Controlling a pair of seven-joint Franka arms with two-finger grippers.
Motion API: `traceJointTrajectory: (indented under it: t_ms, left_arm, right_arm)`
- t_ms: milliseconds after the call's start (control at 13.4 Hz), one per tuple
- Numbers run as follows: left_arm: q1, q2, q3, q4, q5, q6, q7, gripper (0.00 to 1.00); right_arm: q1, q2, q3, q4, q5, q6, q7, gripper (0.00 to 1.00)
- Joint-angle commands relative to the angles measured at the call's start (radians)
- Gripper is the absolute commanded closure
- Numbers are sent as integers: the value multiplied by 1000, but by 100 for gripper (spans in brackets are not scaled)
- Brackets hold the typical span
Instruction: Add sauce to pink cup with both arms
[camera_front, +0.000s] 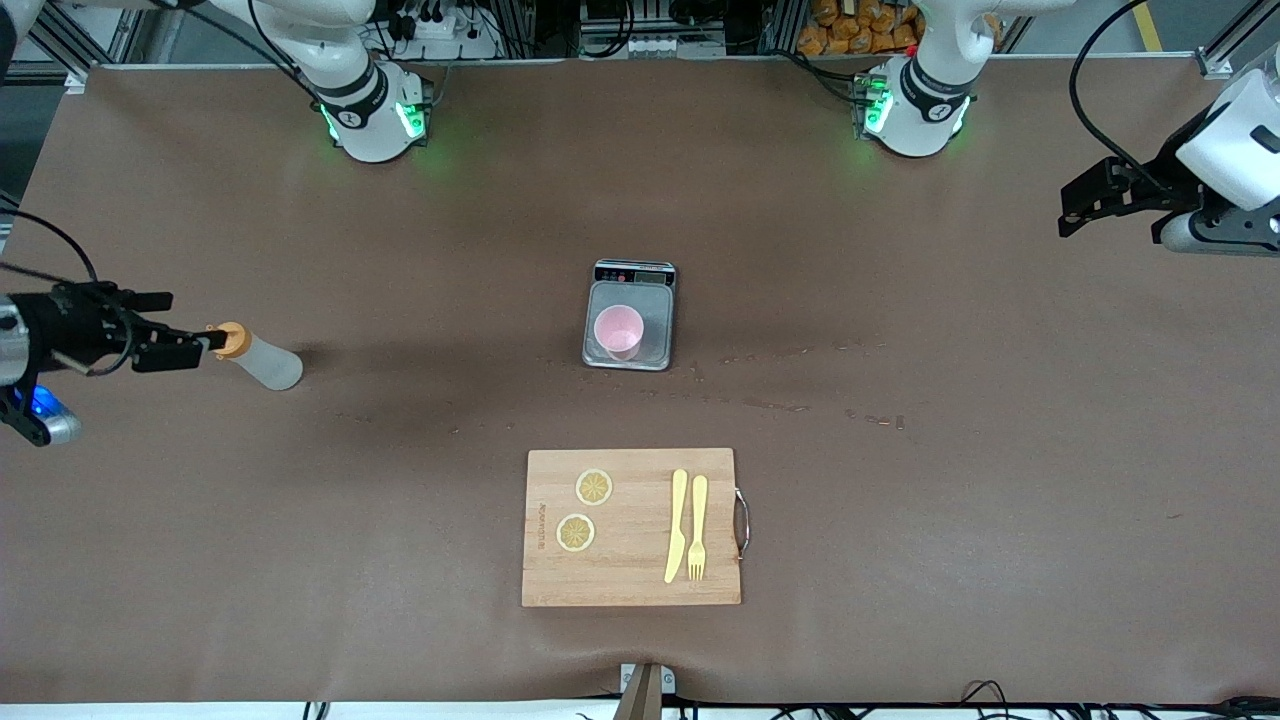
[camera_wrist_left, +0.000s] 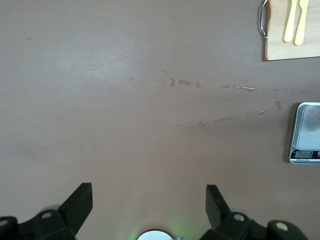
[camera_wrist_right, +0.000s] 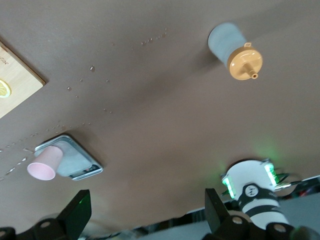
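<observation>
pink cup (camera_front: 619, 331) on scale (camera_front: 629, 316) — sauce (camera_front: 262, 358) upright, both jaws open

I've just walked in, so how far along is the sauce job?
Barely begun. Ready: the pink cup stands on the grey scale. In hand: nothing; the open right claw is high above the table, and the open left claw waits over the table's end. Left: gripping the bottle and squeezing sauce into the cup.
</observation>
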Motion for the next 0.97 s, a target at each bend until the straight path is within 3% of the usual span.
traceJointTrajectory:
  t_ms: [0, 224, 373, 523, 896]
  left_arm:
    - [16, -13, -9, 3, -21, -15, -6, 0]
    - [16, -16, -11, 3, -19, -15, -9, 0]
    - [12, -16, -14, 3, -21, -15, -11, 0]
    - [9, -16, -17, 1, -19, -15, -35, 0]
    - [16, -19, -18, 1, -16, -15, -26, 0]
  right_arm:
    - [46, -98, -8, -43, -70, 16, -6, 0]
    - [58, -207, -13, -105, -127, 34, -114, 0]
    - [41, -333, -16, -231, -159, 117, -303, 0]
    - [49, -439, -38, -357, -167, 219, -353, 0]
    - [57, -490, -28, -437, -202, 318, -356, 0]
